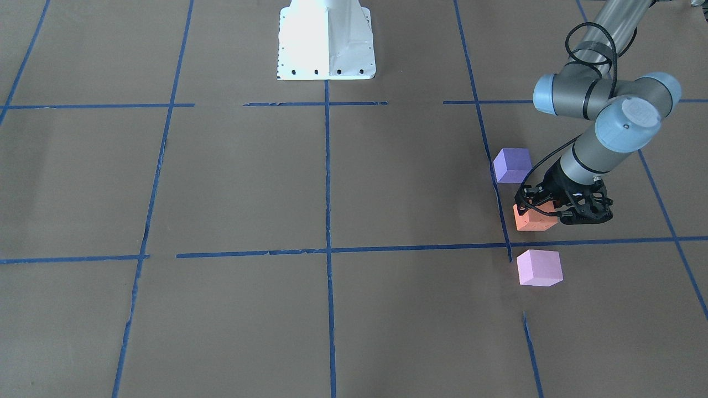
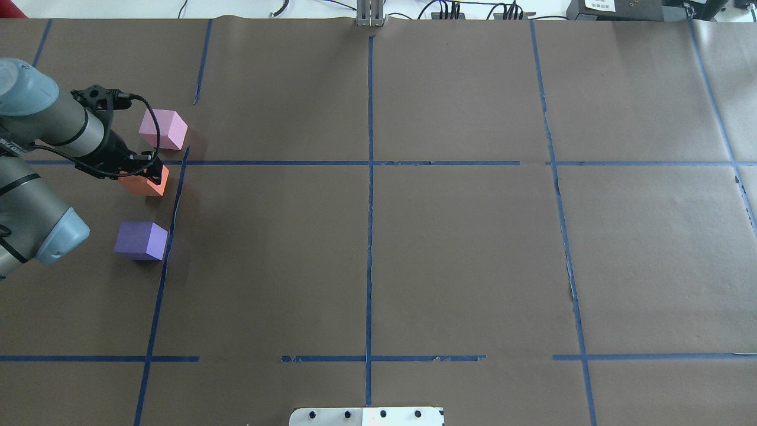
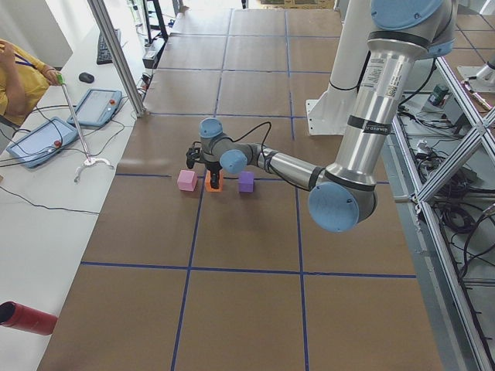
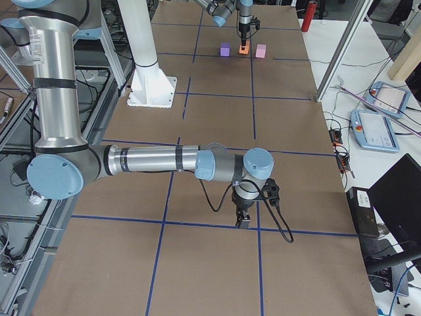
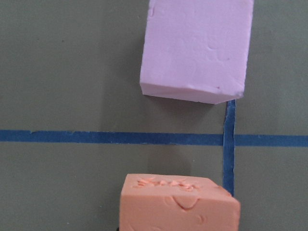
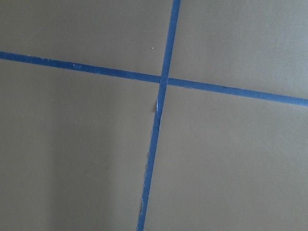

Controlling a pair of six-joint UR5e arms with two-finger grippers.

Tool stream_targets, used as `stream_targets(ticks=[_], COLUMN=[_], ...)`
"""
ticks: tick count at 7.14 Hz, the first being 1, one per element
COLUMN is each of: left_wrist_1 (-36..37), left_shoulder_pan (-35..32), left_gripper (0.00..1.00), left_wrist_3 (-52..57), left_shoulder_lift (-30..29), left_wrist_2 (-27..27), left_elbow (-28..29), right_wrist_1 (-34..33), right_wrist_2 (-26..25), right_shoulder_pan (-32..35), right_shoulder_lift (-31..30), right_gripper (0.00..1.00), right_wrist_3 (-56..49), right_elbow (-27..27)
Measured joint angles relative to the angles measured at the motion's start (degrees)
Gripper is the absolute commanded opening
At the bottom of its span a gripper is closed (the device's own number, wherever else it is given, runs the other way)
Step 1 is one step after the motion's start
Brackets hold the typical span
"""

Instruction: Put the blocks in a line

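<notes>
Left arm reaches low over the bench point(image 1: 387, 182). Its pincer point(image 1: 545, 210) is down at the orange block point(image 1: 532, 220), jaws set either side of it. The wrist view has the block hard at its lower edge but no fingers show, so you cannot tell from these views whether it is clenched on the block or let go.

Block positions: the orange block lies between the purple block point(image 1: 513, 165), on the robot's side, and the pink block point(image 1: 539, 267), on the far side. All three are apart, none touching, strung along a blue tape line point(image 1: 500, 210). The tape likely serves as your straightedge.

Judgement: the orange block looks seated on the bench, not lifted. It takes the middle slot because the other two already mark the ends. The row looks close to done; spacing is slightly uneven.

The right pincer point(image 4: 243, 222) hangs over a tape crossing, well apart from the blocks, likely parked out of the way. Its state cannot be read.
</notes>
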Motion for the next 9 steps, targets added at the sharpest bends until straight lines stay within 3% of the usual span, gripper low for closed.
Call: stream_targets(ticks=[1,5,7,9], left_wrist_1=[0.0,0.1,0.7,4.8], left_shoulder_pan=[0.0,-1.6,-8.0,-16.9], left_gripper=[0.99,0.99,0.99,1.0], left_wrist_3=[0.1,0.8,6.0,20.2], left_shoulder_lift=[-0.2,-0.1,0.0,0.7], left_wrist_2=[0.0,-1.4,-2.6,-3.5], left_elbow=[0.2,-0.7,-1.6,-1.9], right_wrist_1=[0.0,0.0,0.0,0.0], right_wrist_2=[0.0,0.0,0.0,0.0], right_shoulder_pan=[0.0,0.0,0.0,0.0], right_shoulder_lift=[0.0,0.0,0.0,0.0], right_gripper=[1.0,1.0,1.0,1.0], right_wrist_3=[0.0,0.0,0.0,0.0], right_elbow=[0.0,0.0,0.0,0.0])
